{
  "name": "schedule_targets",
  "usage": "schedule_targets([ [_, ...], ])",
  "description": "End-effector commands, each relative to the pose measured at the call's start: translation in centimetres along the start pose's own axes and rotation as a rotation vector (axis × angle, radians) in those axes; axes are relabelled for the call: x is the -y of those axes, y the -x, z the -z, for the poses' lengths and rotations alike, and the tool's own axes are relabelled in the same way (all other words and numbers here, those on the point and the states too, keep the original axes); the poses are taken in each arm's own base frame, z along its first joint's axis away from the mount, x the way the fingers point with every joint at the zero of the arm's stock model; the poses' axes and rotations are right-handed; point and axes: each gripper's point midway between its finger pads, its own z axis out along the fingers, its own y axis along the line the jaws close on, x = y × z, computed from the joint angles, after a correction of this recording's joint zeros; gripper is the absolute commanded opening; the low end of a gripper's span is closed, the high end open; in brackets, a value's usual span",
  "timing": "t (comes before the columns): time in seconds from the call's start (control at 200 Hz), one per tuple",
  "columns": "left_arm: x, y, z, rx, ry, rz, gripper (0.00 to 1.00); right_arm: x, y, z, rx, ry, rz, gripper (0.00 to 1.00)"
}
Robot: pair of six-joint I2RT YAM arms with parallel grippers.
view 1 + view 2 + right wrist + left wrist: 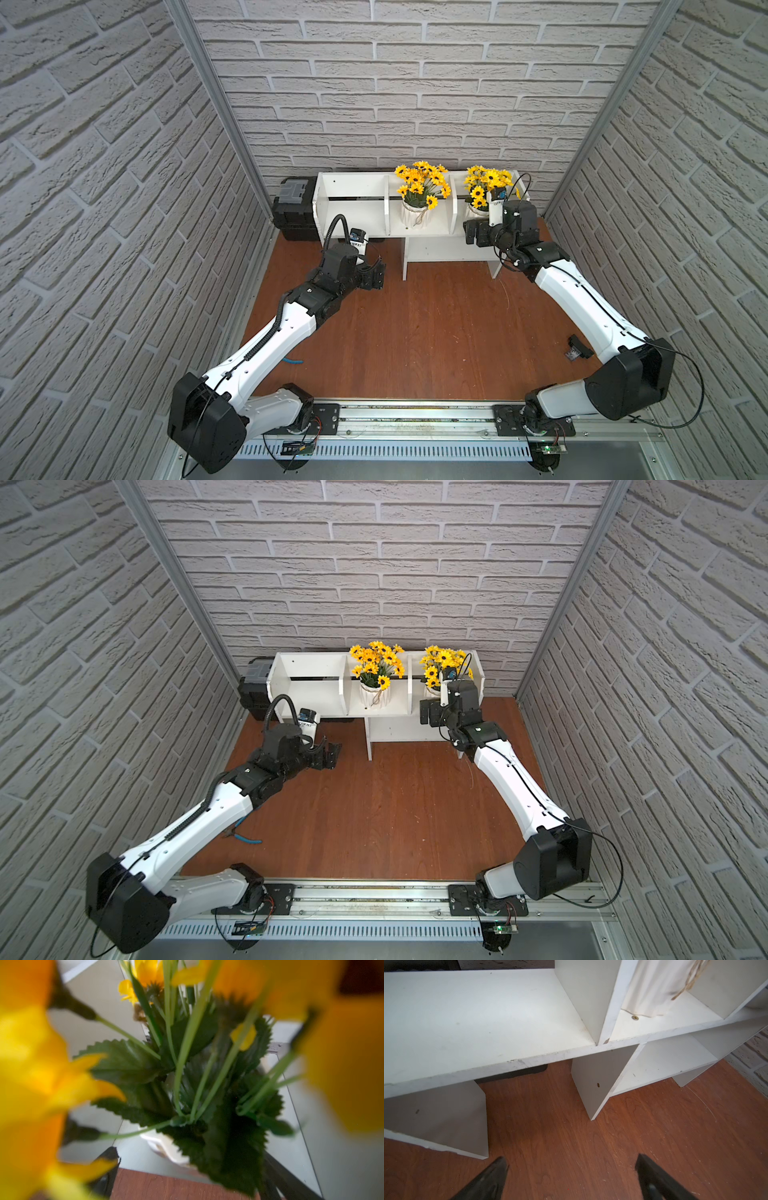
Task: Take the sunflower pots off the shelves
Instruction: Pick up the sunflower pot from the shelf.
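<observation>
White pot (164,1147) (rightmost) before right gripper (470,232)

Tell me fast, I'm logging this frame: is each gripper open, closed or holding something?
Left gripper: open, holding nothing.
Right gripper: open, at the small white ribbed ceramic pot of yellow sunflowers, not clamped on it.

You have the toolbox (295,203) left of the shelves (353,216), one pot (415,214) in their middle compartment, the other pot (478,194) in the right
</observation>
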Motion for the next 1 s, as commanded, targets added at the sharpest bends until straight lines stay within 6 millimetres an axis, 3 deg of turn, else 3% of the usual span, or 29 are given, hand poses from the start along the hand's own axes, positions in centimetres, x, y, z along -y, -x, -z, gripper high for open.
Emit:
schedule_targets([
  [0.0, 0.5, 0.4, -0.4, 0.030, -0.005, -0.019, 0.98, 0.1, 1.8, -0.5, 0.075, 0.013, -0.009, 1.00],
  [0.995, 1.2, -0.4, -1.1, 0.040, -0.023, -0.052, 0.98, 0.8, 1.4, -4.6, 0.149, 0.010, 0.005, 1.00],
])
